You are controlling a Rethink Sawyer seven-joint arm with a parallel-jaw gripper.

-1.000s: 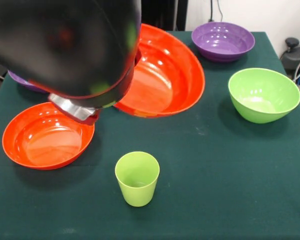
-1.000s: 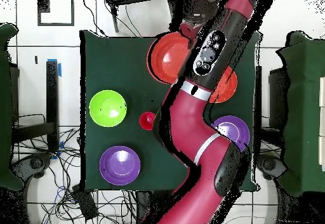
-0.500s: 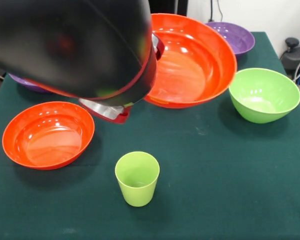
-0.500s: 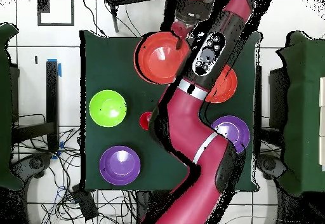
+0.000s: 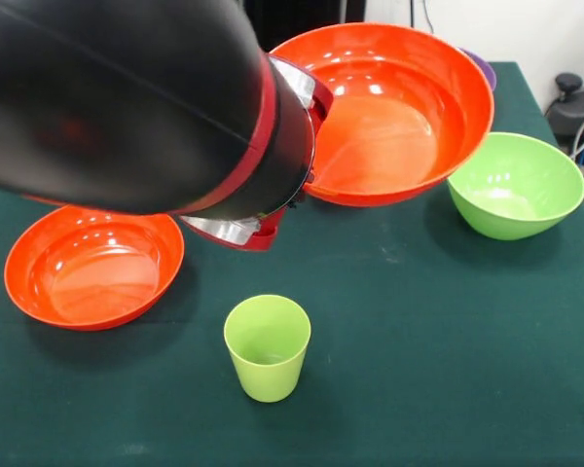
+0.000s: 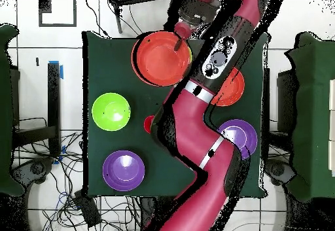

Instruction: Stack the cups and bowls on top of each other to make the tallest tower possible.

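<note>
Overhead view: dark green table (image 6: 118, 65) on white tiled floor (image 6: 39, 78)

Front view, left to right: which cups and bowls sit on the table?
Orange bowl on the table → light green cup → light green bowl. The lifted orange bowl overlaps them, so I left it out.

I hold one shallow orange bowl (image 5: 389, 107) tilted in the air above the table, its twin (image 5: 92, 263) resting flat beside my upright light green cup (image 5: 267, 346).
</note>
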